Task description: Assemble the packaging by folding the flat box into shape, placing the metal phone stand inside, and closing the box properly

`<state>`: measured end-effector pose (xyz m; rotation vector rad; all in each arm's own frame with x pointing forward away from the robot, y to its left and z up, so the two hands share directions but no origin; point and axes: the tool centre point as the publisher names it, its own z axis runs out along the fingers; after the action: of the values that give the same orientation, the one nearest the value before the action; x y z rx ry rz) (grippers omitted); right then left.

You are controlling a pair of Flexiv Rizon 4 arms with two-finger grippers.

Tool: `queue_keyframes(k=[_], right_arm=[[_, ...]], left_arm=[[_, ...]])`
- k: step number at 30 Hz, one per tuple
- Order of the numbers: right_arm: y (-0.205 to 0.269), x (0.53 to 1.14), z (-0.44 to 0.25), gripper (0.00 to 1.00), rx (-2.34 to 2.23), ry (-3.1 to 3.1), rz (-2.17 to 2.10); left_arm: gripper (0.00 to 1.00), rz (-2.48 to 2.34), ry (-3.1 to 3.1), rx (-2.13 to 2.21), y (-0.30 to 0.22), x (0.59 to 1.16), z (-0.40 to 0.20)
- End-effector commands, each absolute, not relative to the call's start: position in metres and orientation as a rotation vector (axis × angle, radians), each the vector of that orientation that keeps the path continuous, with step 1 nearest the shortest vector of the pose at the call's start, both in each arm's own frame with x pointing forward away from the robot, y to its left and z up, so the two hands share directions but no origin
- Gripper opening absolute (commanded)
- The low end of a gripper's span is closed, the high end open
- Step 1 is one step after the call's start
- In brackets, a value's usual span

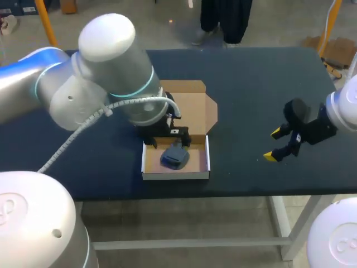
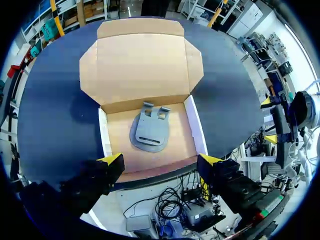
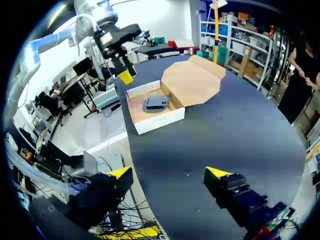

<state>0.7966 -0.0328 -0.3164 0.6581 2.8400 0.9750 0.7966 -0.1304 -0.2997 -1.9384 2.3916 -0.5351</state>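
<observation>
Head view, phone stand [image 1: 174,158]: lay flat inside the box [image 1: 175,175], apparently already placed.
Lid [image 1: 187,106]: folded back behind the box, open for loading; closing was not yet done.
Left fingers [image 2: 111,161]: spread wide over the box, gripping nothing.
Right fingers [image 1: 277,133]: apart, empty, well right of the box, clear of the lid.

The shallow brown cardboard box [image 1: 175,175] sits near the front edge of the dark table [image 1: 251,84], a little left of its middle. Its wide lid flap [image 1: 192,109] lies open flat on the table behind it. The grey metal phone stand [image 1: 174,158] lies inside on the box floor. The left gripper [image 1: 167,137] hangs above the box. The right gripper [image 1: 273,145] is well apart to the right, over bare table.
</observation>
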Motion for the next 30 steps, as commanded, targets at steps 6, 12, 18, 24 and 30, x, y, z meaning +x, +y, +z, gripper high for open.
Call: queue_keyframes(k=[6,12,18,24,30], right_arm=[[-0.035,0.796,-0.315,1.00,0.654,2.840,0.984],[-0.035,0.796,-0.315,1.00,0.654,2.840,0.984],[-0.035,0.796,-0.315,1.00,0.654,2.840,0.984],[-0.035,0.796,-0.315,1.00,0.654,2.840,0.984],[-0.035,0.796,-0.315,1.00,0.654,2.840,0.984]], left_arm=[[1.00,-0.790,2.539,-1.869,-0.084,0.809,-0.270],[1.00,-0.894,2.614,-1.787,-0.065,0.829,-0.260],[1.00,-1.003,2.679,-1.710,-0.048,0.850,-0.258],[1.00,-1.084,2.732,-1.634,-0.038,0.861,-0.258],[1.00,-1.084,2.732,-1.634,-0.038,0.861,-0.258]])
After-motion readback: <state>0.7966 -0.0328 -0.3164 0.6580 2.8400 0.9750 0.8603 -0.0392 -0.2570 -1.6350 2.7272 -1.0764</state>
